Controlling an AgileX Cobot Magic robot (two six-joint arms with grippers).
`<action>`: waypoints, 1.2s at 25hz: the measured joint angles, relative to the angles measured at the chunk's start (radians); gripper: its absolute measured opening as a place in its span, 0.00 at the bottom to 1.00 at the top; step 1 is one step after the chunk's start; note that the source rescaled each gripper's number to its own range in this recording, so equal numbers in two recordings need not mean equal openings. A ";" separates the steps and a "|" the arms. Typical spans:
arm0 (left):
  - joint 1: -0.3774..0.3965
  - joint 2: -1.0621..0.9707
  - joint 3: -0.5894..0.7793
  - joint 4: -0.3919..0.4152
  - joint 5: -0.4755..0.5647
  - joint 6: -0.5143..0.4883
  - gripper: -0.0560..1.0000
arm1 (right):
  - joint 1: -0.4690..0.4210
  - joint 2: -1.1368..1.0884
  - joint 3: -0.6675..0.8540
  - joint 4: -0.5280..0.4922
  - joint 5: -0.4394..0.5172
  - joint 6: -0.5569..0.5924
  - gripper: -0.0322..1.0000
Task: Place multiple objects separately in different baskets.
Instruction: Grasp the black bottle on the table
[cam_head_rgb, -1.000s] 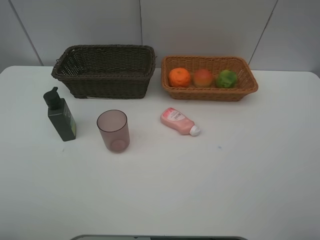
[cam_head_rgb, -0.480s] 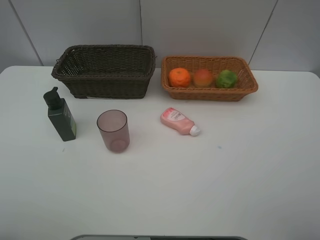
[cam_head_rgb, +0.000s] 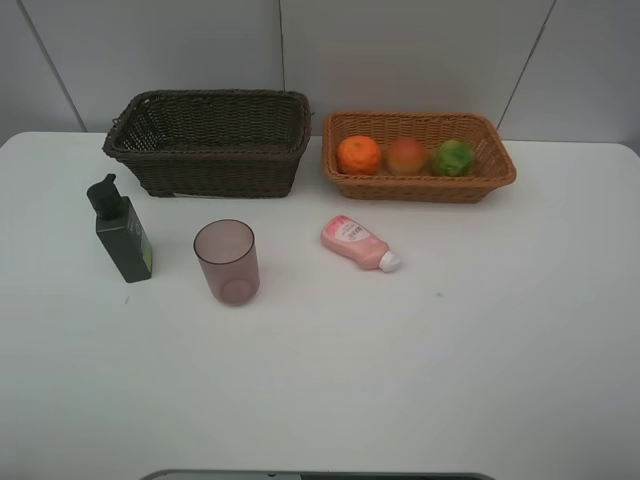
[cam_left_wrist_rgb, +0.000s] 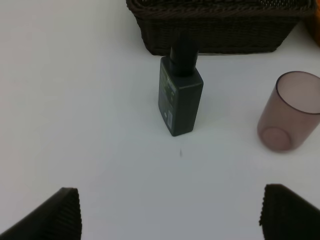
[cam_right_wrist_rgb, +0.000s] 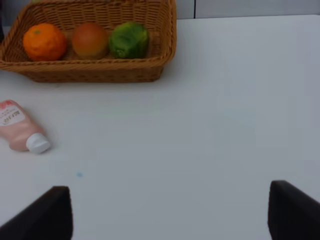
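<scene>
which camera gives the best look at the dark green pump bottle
The left wrist view: the dark green pump bottle stands large and near the middle, label side showing. The exterior high view shows it whole but small. The right wrist view does not show it.

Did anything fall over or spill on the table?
Only the pink tube looks odd: it lies on its side on the table, in front of the tan basket. The green bottle and the cup stand upright, and nothing looks spilled.
</scene>
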 joint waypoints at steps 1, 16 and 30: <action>0.000 0.000 0.000 0.000 0.000 0.000 0.92 | 0.000 0.000 0.000 0.000 0.000 0.000 0.63; 0.000 0.000 0.000 0.000 0.000 0.000 0.92 | -0.150 -0.001 0.000 0.003 0.000 0.000 0.63; 0.000 0.000 0.000 0.056 0.000 0.036 0.92 | -0.027 -0.001 0.000 0.003 0.000 0.000 0.63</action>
